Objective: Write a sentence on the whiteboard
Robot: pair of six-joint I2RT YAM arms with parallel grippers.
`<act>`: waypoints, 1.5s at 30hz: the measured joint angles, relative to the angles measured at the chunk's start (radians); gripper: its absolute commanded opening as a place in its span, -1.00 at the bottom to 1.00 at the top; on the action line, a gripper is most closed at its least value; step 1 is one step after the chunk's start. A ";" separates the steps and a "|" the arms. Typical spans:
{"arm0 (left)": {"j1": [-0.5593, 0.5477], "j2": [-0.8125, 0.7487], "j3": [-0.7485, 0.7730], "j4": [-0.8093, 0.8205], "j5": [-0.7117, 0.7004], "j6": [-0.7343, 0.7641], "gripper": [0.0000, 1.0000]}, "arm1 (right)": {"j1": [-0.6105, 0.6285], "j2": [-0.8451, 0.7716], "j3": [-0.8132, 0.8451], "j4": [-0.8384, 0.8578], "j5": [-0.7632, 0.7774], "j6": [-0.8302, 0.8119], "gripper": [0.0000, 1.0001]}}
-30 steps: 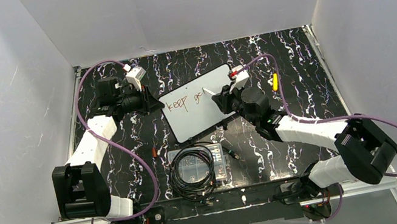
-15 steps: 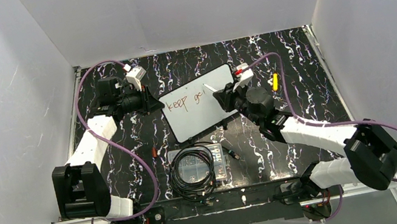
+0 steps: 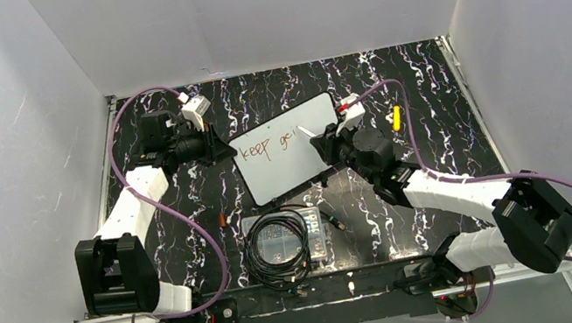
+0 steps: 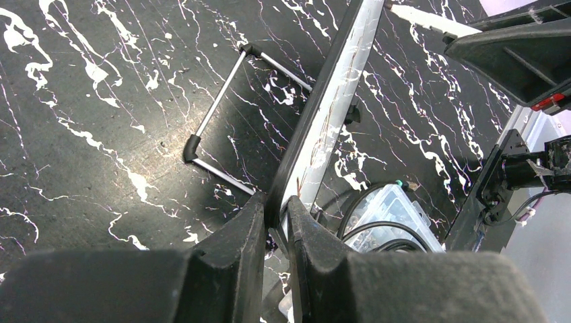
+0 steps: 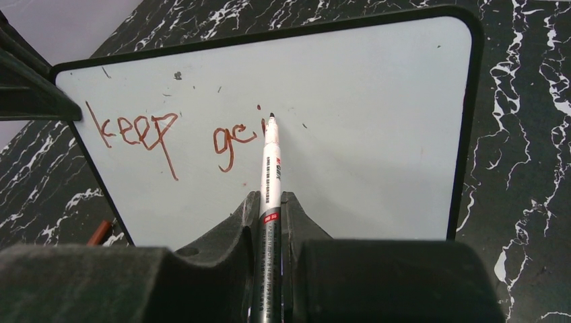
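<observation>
While the left gripper (image 4: 276, 210) is clamped on the left edge of the whiteboard (image 3: 301, 168), the right gripper (image 5: 269, 202) pinches a marker (image 5: 271, 158), tip just right of the unfinished sentence (image 5: 138, 131), "keep goi", on the whiteboard.

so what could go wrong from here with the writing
1. The left gripper pinches only one edge of the whiteboard, so pressure from the marker could swing or tip it.
2. The marker sits in a narrow pinch of the right gripper and might slip, skewing the sentence.
</observation>
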 measured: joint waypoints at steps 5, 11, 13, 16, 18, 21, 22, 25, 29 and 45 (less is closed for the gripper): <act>0.000 0.000 0.000 0.000 0.000 0.000 -1.00 | 0.000 0.017 -0.003 0.000 0.000 0.000 -0.97; 0.000 0.000 0.000 0.000 0.000 0.000 -1.00 | 0.000 0.039 -0.003 0.002 0.000 -0.006 -0.97; 0.000 0.000 0.000 0.000 0.000 0.000 -1.00 | 0.000 0.039 -0.003 0.003 0.001 -0.008 -0.97; 0.000 0.000 0.000 0.000 0.000 0.000 -1.00 | 0.000 0.039 -0.003 0.003 0.001 -0.010 -0.97; 0.000 0.000 0.000 0.000 0.000 0.000 -1.00 | 0.000 0.039 -0.004 0.003 0.000 -0.009 -0.97; 0.000 0.000 0.000 0.000 0.000 0.000 -1.00 | 0.000 0.039 -0.016 0.006 -0.001 -0.002 -0.97; 0.000 0.000 0.000 0.001 0.000 0.000 -1.00 | 0.000 0.039 -0.024 0.008 -0.003 0.003 -0.97; 0.000 0.000 0.000 0.002 0.000 0.000 -1.00 | 0.000 0.039 -0.046 0.002 -0.009 0.010 -0.97; 0.000 0.000 0.000 0.002 0.000 0.000 -1.00 | 0.000 0.039 -0.050 0.001 -0.009 0.012 -0.97; 0.000 0.000 0.000 0.002 0.000 0.000 -1.00 | 0.000 0.039 -0.043 0.004 -0.008 0.008 -0.97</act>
